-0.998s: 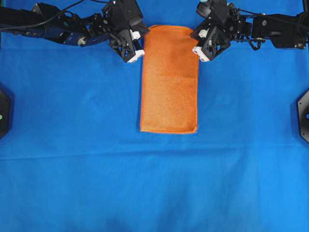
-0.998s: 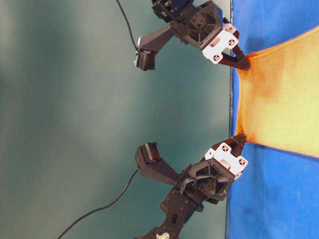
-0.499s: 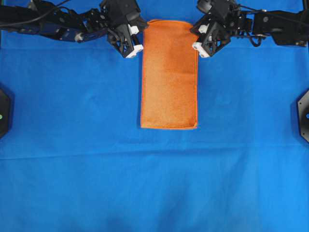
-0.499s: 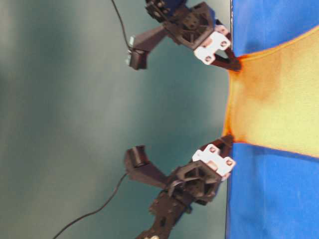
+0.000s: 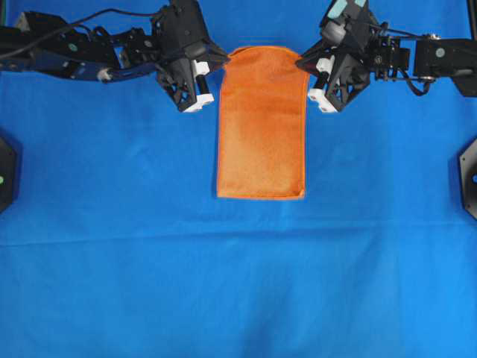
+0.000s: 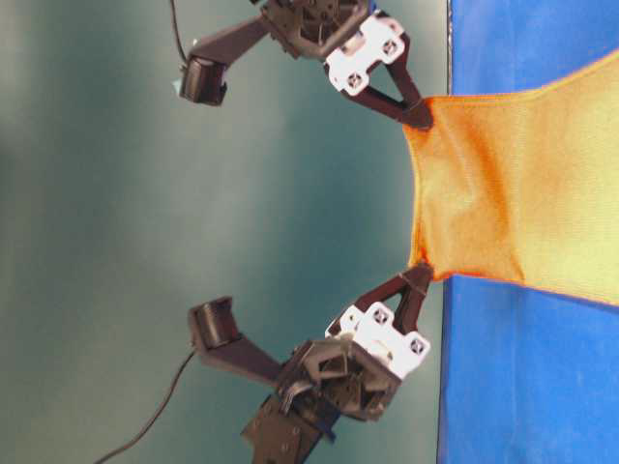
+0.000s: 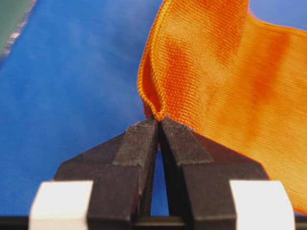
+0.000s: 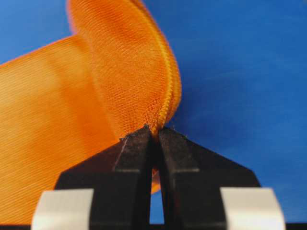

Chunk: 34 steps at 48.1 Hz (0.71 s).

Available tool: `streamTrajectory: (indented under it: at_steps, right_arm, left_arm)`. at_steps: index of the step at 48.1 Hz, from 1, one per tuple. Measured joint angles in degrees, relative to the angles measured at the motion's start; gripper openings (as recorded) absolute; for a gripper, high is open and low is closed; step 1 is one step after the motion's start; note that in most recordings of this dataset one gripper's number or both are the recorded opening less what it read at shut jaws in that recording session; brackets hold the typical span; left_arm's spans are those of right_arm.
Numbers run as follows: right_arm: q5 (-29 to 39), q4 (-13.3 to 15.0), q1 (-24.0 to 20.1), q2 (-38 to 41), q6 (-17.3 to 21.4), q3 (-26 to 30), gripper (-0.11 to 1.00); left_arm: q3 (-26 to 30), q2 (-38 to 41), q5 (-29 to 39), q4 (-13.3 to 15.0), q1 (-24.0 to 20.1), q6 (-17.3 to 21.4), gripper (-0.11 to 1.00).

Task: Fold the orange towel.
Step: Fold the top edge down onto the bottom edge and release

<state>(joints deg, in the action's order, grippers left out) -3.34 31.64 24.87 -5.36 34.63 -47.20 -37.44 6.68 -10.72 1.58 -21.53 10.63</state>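
At the orange towel's (image 5: 261,127) far end, left gripper (image 5: 221,58) and right gripper (image 5: 301,60) each pinch a corner, its long axis running toward the free near edge.

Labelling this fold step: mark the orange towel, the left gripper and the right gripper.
orange towel (image 5: 261,142): overhead view, middle of the flat folded part.
left gripper (image 7: 158,120): left wrist view, fingertips pinching a towel corner.
right gripper (image 8: 152,130): right wrist view, fingertips pinching the other lifted corner.

Two matte black jointed robot arms, left gripper (image 5: 220,59) and right gripper (image 5: 302,61) with tapered black fingers (image 7: 139,143), white blocks, thin black cables
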Motion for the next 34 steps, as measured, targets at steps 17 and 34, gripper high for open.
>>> streamTrajectory:
  at_steps: [17, 34]
  right_arm:
    - [0.7, -3.9, -11.3, -1.9, 0.5, -3.7, 0.02]
    - [1.4, -8.1, -19.9, -1.8, 0.7, -5.4, 0.02]
  left_arm:
    - [-5.4, -2.6, 1.8, 0.0, 10.9, -2.6, 0.01]
    - [-6.1, -2.5, 3.2, 0.0, 20.7, -4.1, 0.01]
